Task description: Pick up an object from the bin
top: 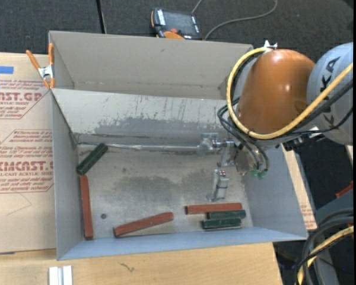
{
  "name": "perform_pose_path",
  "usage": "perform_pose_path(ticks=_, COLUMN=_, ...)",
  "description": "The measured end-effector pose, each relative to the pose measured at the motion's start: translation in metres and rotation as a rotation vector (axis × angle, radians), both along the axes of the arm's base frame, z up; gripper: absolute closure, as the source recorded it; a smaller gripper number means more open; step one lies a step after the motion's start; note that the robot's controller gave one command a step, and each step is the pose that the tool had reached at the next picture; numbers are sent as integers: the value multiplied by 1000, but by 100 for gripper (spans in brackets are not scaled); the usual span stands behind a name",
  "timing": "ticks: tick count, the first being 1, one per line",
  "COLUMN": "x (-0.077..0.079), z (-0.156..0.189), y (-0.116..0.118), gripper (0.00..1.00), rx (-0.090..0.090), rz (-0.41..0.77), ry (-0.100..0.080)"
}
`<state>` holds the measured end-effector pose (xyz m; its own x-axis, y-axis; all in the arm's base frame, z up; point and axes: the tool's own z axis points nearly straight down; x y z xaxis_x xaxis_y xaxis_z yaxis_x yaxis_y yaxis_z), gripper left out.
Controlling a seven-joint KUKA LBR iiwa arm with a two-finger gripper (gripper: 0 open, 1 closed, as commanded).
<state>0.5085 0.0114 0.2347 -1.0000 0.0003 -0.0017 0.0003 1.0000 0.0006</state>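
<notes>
In the camera view the claw point(219, 186) hangs low in the grey metal bin point(136, 108), pointing down. This would suit taking a flat-lying piece from above. I cannot tell whether the claw is open or closed, and nothing shows gripped in it.

Just in front of the claw lies a short red-brown flat bar point(213, 208), with a dark green flat bar point(223, 220) just beyond it. These nearest two seem the likeliest pick. To the claw's left lies a longer red-brown bar point(143, 224). Well apart, along the left wall, are a third red-brown bar point(86, 206) and a tilted dark green bar point(92, 158).
</notes>
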Motion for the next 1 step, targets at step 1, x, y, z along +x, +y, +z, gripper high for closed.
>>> perform_pose_path(ticks=1, x=-22, z=-161, y=-39, gripper=0, rx=-1, rz=13, ry=9)
